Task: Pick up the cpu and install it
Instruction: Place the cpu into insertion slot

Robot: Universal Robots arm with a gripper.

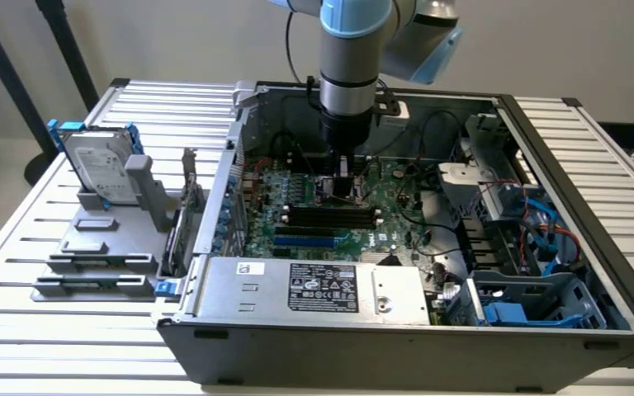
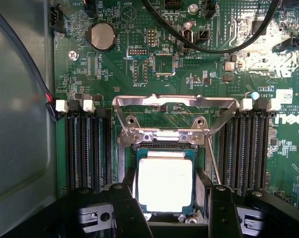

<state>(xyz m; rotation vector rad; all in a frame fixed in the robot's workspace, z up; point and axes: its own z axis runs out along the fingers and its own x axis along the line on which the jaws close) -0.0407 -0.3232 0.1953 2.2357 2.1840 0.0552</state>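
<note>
The cpu (image 2: 165, 184), a small square chip with a bright silver top and a green rim, lies in the open socket (image 2: 164, 141) of the green motherboard (image 2: 199, 54). Whether it is fully seated I cannot tell. The socket's metal load frame (image 2: 175, 101) stands folded back beyond it. My gripper (image 2: 168, 191) straddles the chip, its black fingers (image 2: 124, 198) against two opposite edges, shut on it. In the exterior view, the gripper (image 1: 345, 188) reaches straight down into the open computer case (image 1: 581, 206) onto the middle of the board (image 1: 295, 186).
Memory slots (image 2: 87, 144) flank the socket on both sides. Black cables (image 2: 213, 42) arc over the board and a coin battery (image 2: 101, 36) sits beyond. In the exterior view, a power supply (image 1: 317, 289) fills the case front, and a silver drive (image 1: 102, 169) stands on a grey holder outside.
</note>
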